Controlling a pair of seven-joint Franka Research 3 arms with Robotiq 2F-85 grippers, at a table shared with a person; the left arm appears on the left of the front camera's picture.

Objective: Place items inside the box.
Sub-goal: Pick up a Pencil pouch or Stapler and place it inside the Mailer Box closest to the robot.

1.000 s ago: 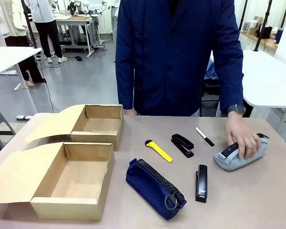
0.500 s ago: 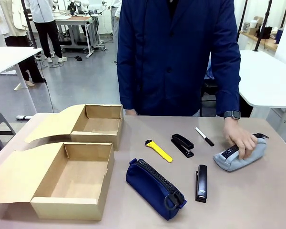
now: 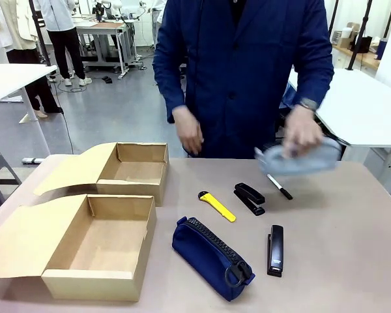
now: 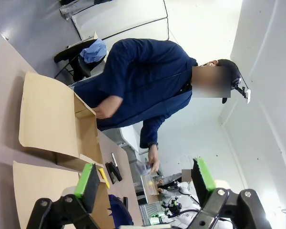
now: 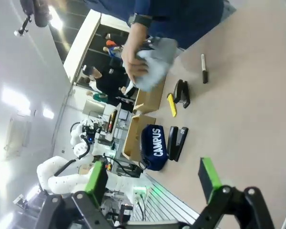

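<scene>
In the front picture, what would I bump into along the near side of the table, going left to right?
nearer cardboard box → navy pencil pouch → black stapler

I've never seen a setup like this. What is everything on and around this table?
table: 1, tan, between robot and person
cardboard boxes: 2, brown, flaps open, table's left side, one behind the other
pencil pouch: 1, navy, lettered "CAMPUS", near middle
utility knife: 1, yellow, centre
staplers: 2, black, right of the knife
marker pen: 1, white and black, far right
grey pouch: 1, light grey, held in the air above the pen
person's hands: 2, one gripping the grey pouch, one free
left gripper: black, green pads, open
right gripper: black, green pads, open
</scene>
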